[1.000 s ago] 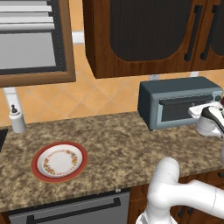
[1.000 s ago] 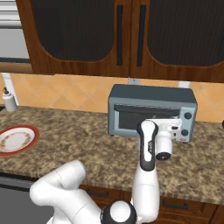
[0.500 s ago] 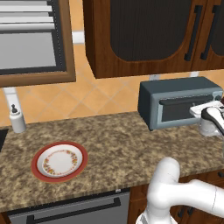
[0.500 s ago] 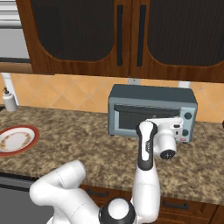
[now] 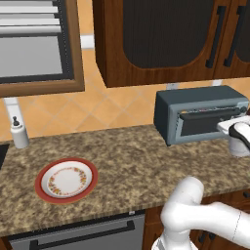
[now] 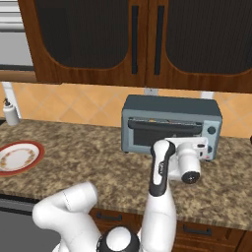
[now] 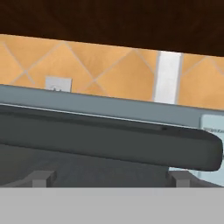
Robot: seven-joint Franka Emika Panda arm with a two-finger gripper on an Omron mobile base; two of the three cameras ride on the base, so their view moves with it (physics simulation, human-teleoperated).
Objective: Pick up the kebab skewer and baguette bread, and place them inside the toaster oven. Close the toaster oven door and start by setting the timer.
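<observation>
The gripper (image 6: 197,147), jaws wide and holding nothing, is starting to open the toaster oven (image 6: 170,123) on the counter's right; its door's rigid, probably smooth bar handle (image 7: 109,140) wants a mid-bar grasp.

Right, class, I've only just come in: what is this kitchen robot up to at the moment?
The white arm has its hand up against the front of the toaster oven on the granite counter, at the right end near the knobs. The hand camera looks straight at the door's bar handle from close by. The door looks slightly open. A red-rimmed plate sits at the left with nothing on it.
</observation>
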